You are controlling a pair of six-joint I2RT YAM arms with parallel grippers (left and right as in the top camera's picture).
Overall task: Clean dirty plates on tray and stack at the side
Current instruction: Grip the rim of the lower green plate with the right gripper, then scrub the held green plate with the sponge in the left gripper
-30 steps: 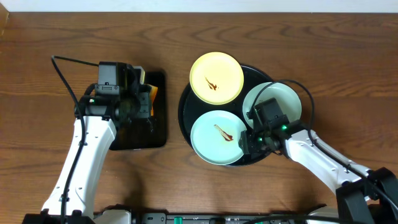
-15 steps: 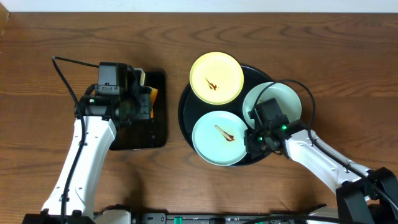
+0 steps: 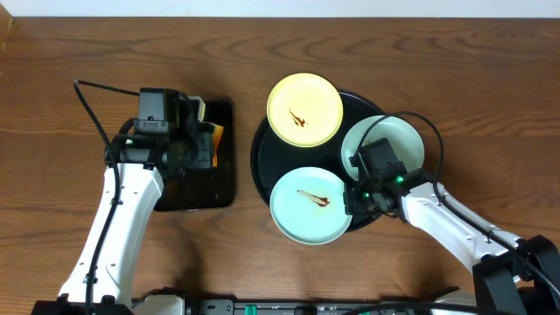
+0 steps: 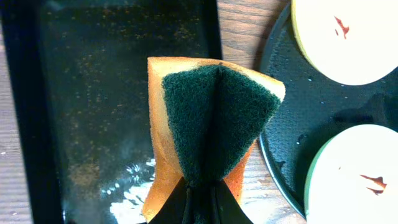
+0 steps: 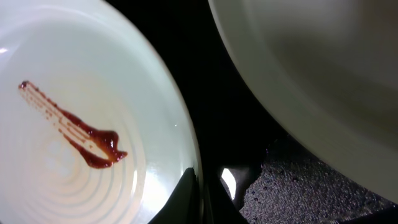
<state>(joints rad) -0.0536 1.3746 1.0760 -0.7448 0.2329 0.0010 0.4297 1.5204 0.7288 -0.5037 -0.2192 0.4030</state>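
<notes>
The round tray [image 3: 260, 153] sits right of the bench centre with all three plates on it. The yellow plate [image 3: 304, 109] is on the side toward the far edge. The second mint plate [image 3: 409, 138] is on the side toward the right edge. The near mint plate [image 3: 308, 206] overhangs the tray rim toward the near edge.

The right end effector [image 5: 204, 194] is pinching that near plate's rim on its right side, one finger inside the rim and one outside. A brown sauce smear [image 5: 68, 127] runs across the plate's middle, unwiped. The yellow plate also shows a smear. The second mint plate is partly hidden by the right arm, so whether it is dirty cannot be told.

The left end effector [image 4: 200, 193] is gripping a sponge [image 4: 214, 115] in the air, orange with the green scrub face folded outward. It hangs over the right edge of the rectangular tray [image 4: 81, 93], toward the bench's left side and apart from the plates.

Step in hand, as a judgement: the right arm is presenting or steadying the near plate for cleaning, and scrubbing has not begun.

The next move likely calls for the left arm to carry the sponge rightward onto the smear, scrub face down. The right arm would need a firm hold on the rim so the plate does not tip off the tray lip.
</notes>
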